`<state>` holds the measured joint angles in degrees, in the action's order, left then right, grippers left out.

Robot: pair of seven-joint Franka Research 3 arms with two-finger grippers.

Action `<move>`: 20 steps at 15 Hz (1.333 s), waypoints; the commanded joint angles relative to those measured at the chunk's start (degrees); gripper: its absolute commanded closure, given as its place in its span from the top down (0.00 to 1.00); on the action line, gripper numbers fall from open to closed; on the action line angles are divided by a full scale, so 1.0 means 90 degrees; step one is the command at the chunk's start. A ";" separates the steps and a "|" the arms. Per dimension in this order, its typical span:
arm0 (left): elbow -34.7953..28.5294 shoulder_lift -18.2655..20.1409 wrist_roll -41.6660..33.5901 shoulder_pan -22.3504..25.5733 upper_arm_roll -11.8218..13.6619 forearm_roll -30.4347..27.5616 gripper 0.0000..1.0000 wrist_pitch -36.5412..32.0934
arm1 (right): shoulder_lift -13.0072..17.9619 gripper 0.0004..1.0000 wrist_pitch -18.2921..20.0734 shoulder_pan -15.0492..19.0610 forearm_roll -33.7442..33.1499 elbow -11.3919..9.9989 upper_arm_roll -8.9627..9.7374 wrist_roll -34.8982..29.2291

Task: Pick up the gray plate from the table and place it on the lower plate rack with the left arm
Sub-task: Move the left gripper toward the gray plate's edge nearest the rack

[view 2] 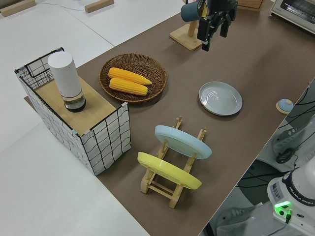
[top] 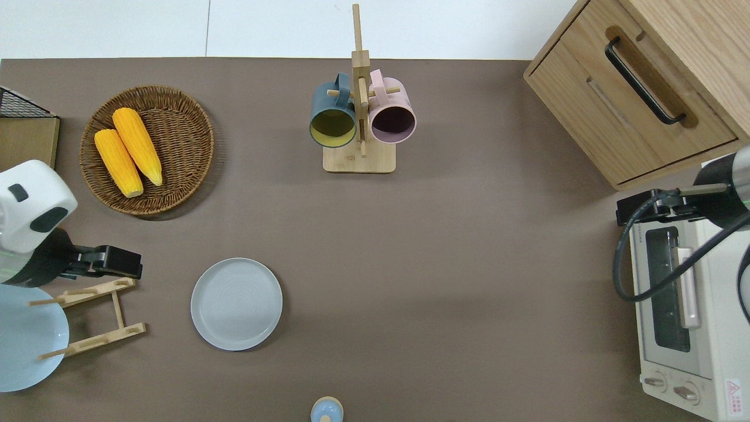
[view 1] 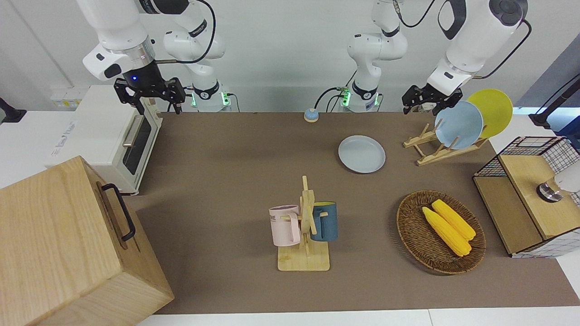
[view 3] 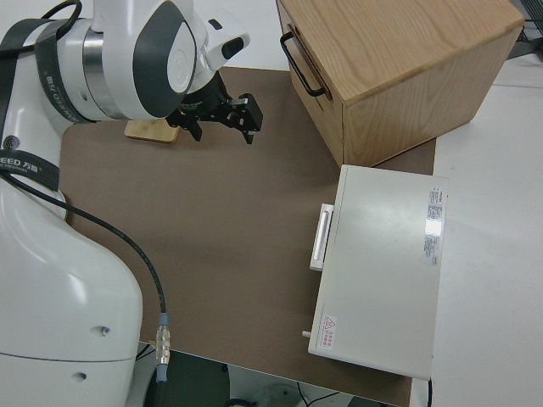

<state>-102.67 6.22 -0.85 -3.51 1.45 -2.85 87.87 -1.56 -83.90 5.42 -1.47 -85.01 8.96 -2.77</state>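
The gray plate (view 1: 361,154) lies flat on the brown table, also in the overhead view (top: 236,303) and the left side view (view 2: 220,98). The lower plate rack (view 1: 428,151) stands beside it toward the left arm's end (top: 96,316) and holds a light blue plate (view 1: 458,124) and a yellow plate (view 1: 494,111); its lower slots are bare. My left gripper (view 1: 423,106) is open and empty in the air, over the rack's rail farther from the robots (top: 132,271), apart from the gray plate. My right gripper (view 1: 156,106) is parked and open.
A wicker basket (view 1: 403,226) with two corn cobs sits farther from the robots than the rack. A mug stand (view 1: 306,226) with two mugs is mid-table. A wire basket (view 1: 525,194), a toaster oven (view 1: 113,136), a wooden cabinet (view 1: 68,244) and a small blue bell (view 1: 311,115) stand around.
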 commanded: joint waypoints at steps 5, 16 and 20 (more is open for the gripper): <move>-0.2331 0.0997 0.0309 -0.0060 -0.0122 -0.0064 1.00 0.1798 | -0.0002 0.98 0.0006 -0.0046 0.0017 0.0041 -0.0038 -0.0025; -0.4167 0.1076 0.0309 -0.0069 -0.0131 -0.0054 1.00 0.3858 | -0.0002 0.98 0.0006 -0.0046 0.0017 0.0041 -0.0038 -0.0025; -0.4831 0.1057 0.0309 -0.0079 -0.0131 -0.0054 1.00 0.4746 | -0.0002 0.98 0.0006 -0.0046 0.0017 0.0041 -0.0038 -0.0025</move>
<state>-140.41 13.40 1.20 -3.59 -0.05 -2.94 124.62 -1.56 -83.90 5.42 -1.47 -85.01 8.96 -2.77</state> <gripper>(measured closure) 0.004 0.013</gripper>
